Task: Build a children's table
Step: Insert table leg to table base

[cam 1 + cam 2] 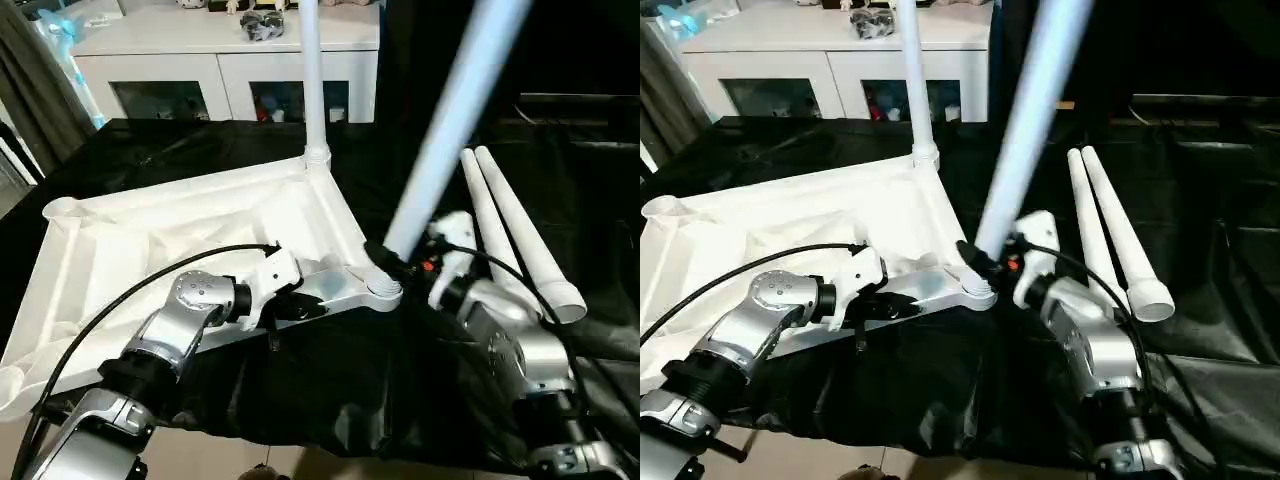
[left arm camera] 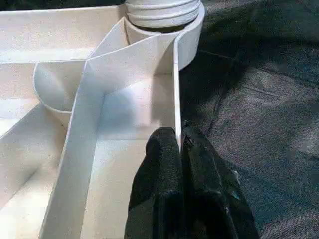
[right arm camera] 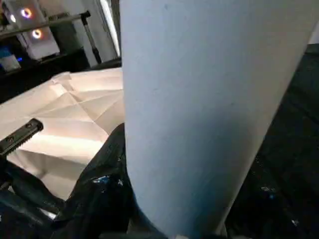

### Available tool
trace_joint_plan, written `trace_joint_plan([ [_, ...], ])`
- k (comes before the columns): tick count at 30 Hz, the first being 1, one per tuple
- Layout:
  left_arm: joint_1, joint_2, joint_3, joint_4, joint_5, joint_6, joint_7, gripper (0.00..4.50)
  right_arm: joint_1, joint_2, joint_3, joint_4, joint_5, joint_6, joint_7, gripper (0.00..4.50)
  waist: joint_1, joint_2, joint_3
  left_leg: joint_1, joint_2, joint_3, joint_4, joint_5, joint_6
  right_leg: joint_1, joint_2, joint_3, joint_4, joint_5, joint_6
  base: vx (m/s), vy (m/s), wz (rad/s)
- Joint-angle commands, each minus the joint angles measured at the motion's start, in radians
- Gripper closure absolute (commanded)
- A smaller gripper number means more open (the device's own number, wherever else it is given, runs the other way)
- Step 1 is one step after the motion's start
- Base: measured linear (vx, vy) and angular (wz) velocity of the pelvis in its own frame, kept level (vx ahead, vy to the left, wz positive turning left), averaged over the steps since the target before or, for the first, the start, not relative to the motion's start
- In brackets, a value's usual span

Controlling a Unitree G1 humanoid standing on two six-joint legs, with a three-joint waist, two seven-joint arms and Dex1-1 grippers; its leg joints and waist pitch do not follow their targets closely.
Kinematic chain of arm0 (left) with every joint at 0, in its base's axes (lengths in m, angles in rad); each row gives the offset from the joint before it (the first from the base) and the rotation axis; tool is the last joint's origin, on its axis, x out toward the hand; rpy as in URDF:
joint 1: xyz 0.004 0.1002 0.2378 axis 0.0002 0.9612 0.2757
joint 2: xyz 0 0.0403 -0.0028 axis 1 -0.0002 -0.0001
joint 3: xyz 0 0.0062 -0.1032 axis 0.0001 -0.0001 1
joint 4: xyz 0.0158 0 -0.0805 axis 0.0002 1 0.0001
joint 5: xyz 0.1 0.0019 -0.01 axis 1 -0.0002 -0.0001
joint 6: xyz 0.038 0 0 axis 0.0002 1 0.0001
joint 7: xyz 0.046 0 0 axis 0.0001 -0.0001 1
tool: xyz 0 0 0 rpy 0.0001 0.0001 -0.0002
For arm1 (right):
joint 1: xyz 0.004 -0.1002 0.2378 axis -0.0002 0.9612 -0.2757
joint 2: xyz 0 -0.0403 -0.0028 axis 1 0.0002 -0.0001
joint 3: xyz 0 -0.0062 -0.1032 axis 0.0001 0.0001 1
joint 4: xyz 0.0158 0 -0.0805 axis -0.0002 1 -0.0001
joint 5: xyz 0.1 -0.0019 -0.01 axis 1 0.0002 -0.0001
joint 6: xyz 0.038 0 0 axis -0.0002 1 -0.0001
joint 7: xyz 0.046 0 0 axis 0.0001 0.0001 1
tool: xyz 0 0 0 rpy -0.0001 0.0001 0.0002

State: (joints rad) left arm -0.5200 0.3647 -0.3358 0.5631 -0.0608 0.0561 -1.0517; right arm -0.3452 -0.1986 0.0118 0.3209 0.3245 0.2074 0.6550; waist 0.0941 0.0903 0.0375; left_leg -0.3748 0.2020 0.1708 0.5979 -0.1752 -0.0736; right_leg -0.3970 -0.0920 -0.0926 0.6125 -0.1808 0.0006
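We count one tabletop [image 1: 180,235], lying underside up on the black-draped table [image 1: 560,180], its ribs showing, and four legs in all; one leg [image 1: 312,80] stands upright in the far corner socket of the tabletop; a second leg [image 1: 450,120] leans steeply, its lower end at the near right corner socket [image 1: 383,288]; two loose legs [image 1: 520,235] lie side by side, touching, on the cloth just right of the tabletop, toward the table's right edge. Our left gripper [image 2: 180,149] has its two black fingers pinched tight on the thin side wall of the tabletop, close to the near right corner socket. Our right gripper [image 1: 385,260] is closed on the base of the leaning leg, one black finger [image 3: 107,184] pressed against its side, so the leg is held. Behind the table's far edge stands one white cabinet [image 1: 225,60] with glass doors.
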Motion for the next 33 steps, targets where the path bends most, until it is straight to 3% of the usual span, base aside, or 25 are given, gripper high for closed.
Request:
trace_joint_plan([
  [1, -0.018, -0.011, 0.014, 0.003, 0.005, -0.031, 0.022, 4.5, 0.039, 0.013, 0.003, 0.047, -0.002, -0.008, 0.007, 2.59, -0.001, -0.01, -0.058, 0.011, 0.021, -0.01, -0.079, -0.314, 0.011, 0.042, -0.058, 0.045, -0.091, -0.35, -0.161, 0.0, 0.0, 0.0],
  [3, -0.02, -0.012, 0.015, 0.007, 0.011, -0.035, 0.028, 4.5, 0.051, 0.017, 0.005, 0.053, -0.006, -0.031, 0.012, 2.59, 0.0, -0.009, -0.056, 0.014, 0.022, -0.01, -0.08, -0.33, 0.011, 0.039, -0.059, 0.046, -0.095, -0.374, -0.156, 0.0, 0.0, 0.0],
  [8, -0.021, -0.01, 0.013, 0.005, 0.023, -0.04, 0.026, 4.5, 0.077, -0.019, 0.088, 0.056, -0.118, -0.106, 0.01, 2.59, 0.002, -0.012, -0.053, 0.012, 0.022, -0.011, -0.083, -0.335, 0.006, 0.038, -0.058, 0.046, -0.098, -0.406, -0.14, 0.0, 0.0, 0.0],
  [13, -0.019, -0.004, 0.012, 0.001, 0.037, -0.051, 0.021, 4.5, 0.06, -0.038, 0.14, 0.038, -0.19, -0.113, -0.004, 2.59, -0.001, -0.017, -0.051, 0.013, 0.021, -0.013, -0.085, -0.352, 0.007, 0.037, -0.058, 0.046, -0.102, -0.445, -0.126, 0.0, 0.0, 0.0],
  [15, -0.018, -0.005, 0.013, -0.001, 0.039, -0.051, 0.022, 4.5, 0.05, -0.039, 0.145, 0.042, -0.194, -0.109, -0.002, 2.59, -0.004, -0.023, -0.049, 0.016, 0.022, -0.012, -0.087, -0.369, 0.007, 0.034, -0.058, 0.046, -0.106, -0.465, -0.122, 0.0, 0.0, 0.0],
  [17, -0.018, -0.005, 0.014, -0.001, 0.04, -0.052, 0.021, 4.5, 0.048, -0.039, 0.146, 0.043, -0.194, -0.106, -0.002, 2.59, -0.005, -0.02, -0.047, 0.017, 0.022, -0.014, -0.088, -0.385, 0.003, 0.033, -0.059, 0.045, -0.108, -0.485, -0.119, 0.0, 0.0, 0.0],
  [19, -0.015, -0.002, 0.014, -0.003, 0.041, -0.056, 0.018, 4.5, 0.039, -0.047, 0.156, 0.053, -0.195, -0.091, 0.019, 2.59, -0.008, -0.031, -0.048, 0.017, 0.023, -0.013, -0.089, -0.385, 0.006, 0.033, -0.059, 0.046, -0.109, -0.485, -0.116, 0.0, 0.0, 0.0],
  [21, -0.015, -0.001, 0.013, -0.004, 0.042, -0.058, 0.015, 4.5, 0.035, -0.05, 0.159, 0.059, -0.195, -0.087, 0.028, 2.59, -0.007, -0.027, -0.047, 0.017, 0.023, -0.014, -0.089, -0.379, 0.008, 0.032, -0.06, 0.047, -0.109, -0.489, -0.116, 0.0, 0.0, 0.0],
  [23, -0.014, 0.011, 0.01, -0.02, 0.036, -0.053, -0.019, 4.5, 0.011, -0.054, 0.163, 0.09, -0.185, -0.079, 0.069, 2.59, -0.007, -0.033, -0.047, 0.016, 0.022, -0.014, -0.089, -0.378, 0.008, 0.033, -0.061, 0.047, -0.107, -0.487, -0.117, 0.0, 0.0, 0.0],
  [24, -0.013, 0.016, 0.009, -0.026, 0.032, -0.05, -0.033, 4.5, 0.002, -0.054, 0.163, 0.1, -0.181, -0.078, 0.083, 2.59, -0.009, -0.032, -0.048, 0.015, 0.022, -0.014, -0.089, -0.377, 0.011, 0.033, -0.062, 0.047, -0.108, -0.493, -0.117, 0.0, 0.0, 0.0],
  [25, -0.013, 0.018, 0.008, -0.029, 0.03, -0.047, -0.04, 4.5, -0.002, -0.054, 0.163, 0.105, -0.178, -0.079, 0.091, 2.59, -0.008, -0.031, -0.048, 0.014, 0.022, -0.014, -0.089, -0.372, 0.011, 0.034, -0.062, 0.047, -0.108, -0.49, -0.117, 0.0, 0.0, 0.0],
  [27, -0.015, 0.034, 0.0, -0.055, 0.02, -0.039, -0.09, 4.5, -0.017, -0.06, 0.164, 0.11, -0.151, -0.066, 0.16, 2.59, -0.007, -0.041, -0.049, 0.013, 0.024, -0.013, -0.091, -0.357, 0.014, 0.036, -0.062, 0.048, -0.106, -0.465, -0.123, 0.0, 0.0, 0.0],
  [29, -0.016, 0.048, -0.01, -0.074, 0.014, -0.034, -0.127, 4.5, -0.018, -0.072, 0.175, 0.107, -0.144, -0.07, 0.203, 2.59, -0.004, -0.036, -0.051, 0.012, 0.027, -0.013, -0.091, -0.34, 0.018, 0.036, -0.061, 0.05, -0.101, -0.42, -0.137, 0.0, 0.0, 0.0],
  [30, -0.017, 0.058, -0.016, -0.085, 0.012, -0.03, -0.149, 4.5, -0.017, -0.08, 0.182, 0.101, -0.142, -0.07, 0.223, 2.59, -0.004, -0.035, -0.043, 0.009, 0.028, -0.013, -0.095, -0.338, 0.018, 0.034, -0.059, 0.051, -0.099, -0.385, -0.148, 0.0, 0.0, 0.0],
  [32, -0.021, 0.07, -0.024, -0.092, 0.011, -0.033, -0.178, 4.5, -0.014, -0.094, 0.194, 0.095, -0.141, -0.078, 0.256, 2.59, -0.005, -0.037, -0.047, 0.01, 0.029, -0.012, -0.094, -0.324, 0.021, 0.038, -0.057, 0.052, -0.091, -0.327, -0.168, 0.0, 0.0, 0.0],
  [33, -0.025, 0.079, -0.029, -0.096, 0.011, -0.034, -0.2, 4.5, -0.011, -0.104, 0.203, 0.087, -0.143, -0.083, 0.279, 2.59, -0.005, -0.035, -0.041, 0.009, 0.028, -0.01, -0.095, -0.326, 0.023, 0.036, -0.055, 0.052, -0.091, -0.306, -0.178, 0.0, 0.0, 0.0],
])
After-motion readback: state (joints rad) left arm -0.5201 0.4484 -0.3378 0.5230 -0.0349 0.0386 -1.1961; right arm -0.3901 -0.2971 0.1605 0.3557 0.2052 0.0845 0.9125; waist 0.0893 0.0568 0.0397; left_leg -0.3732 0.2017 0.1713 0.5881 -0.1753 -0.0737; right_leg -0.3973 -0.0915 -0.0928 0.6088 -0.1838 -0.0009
